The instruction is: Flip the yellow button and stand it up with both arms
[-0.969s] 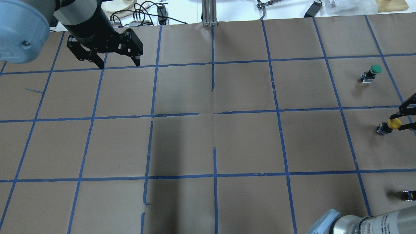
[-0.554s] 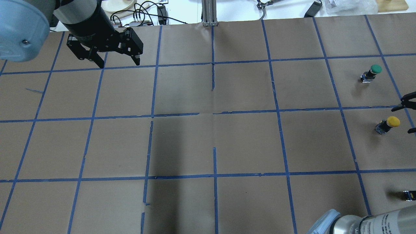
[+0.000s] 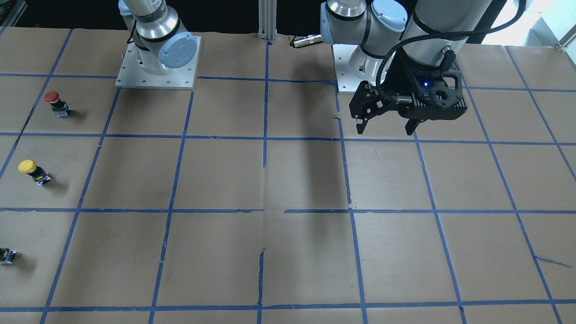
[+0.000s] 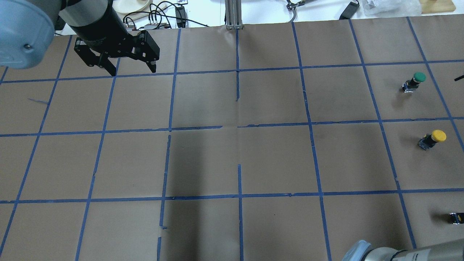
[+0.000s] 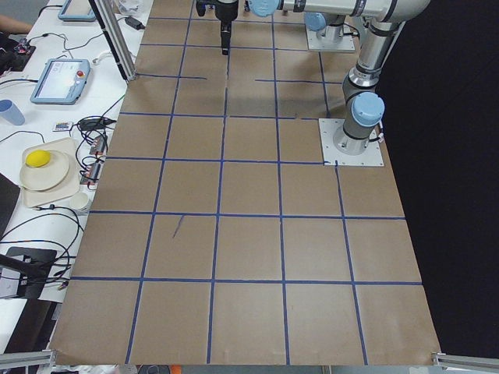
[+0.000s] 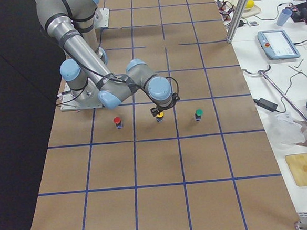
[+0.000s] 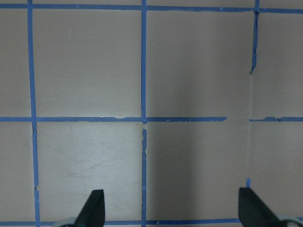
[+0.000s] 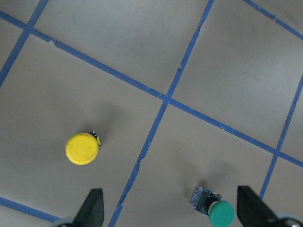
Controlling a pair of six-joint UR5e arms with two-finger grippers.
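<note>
The yellow button (image 4: 433,139) stands upright on its base on the brown table paper at the robot's far right, cap up. It also shows in the front view (image 3: 31,171) and from above in the right wrist view (image 8: 83,148). My right gripper (image 8: 171,208) is open and empty, raised above the button and apart from it. In the right-side view it (image 6: 158,110) hangs just over the button. My left gripper (image 4: 133,71) is open and empty, far off over the table's far left, also seen in the front view (image 3: 384,131).
A green-capped button (image 4: 415,81) stands beyond the yellow one. A red-capped button (image 3: 56,102) stands nearer the robot's base. The red-capped button's base shows at the overhead view's right edge. Blue tape lines grid the paper.
My right gripper, whose fingers were around the yellow cap, opened and rose away, almost out of the overhead view. The button stays standing. The left arm has not moved.
</note>
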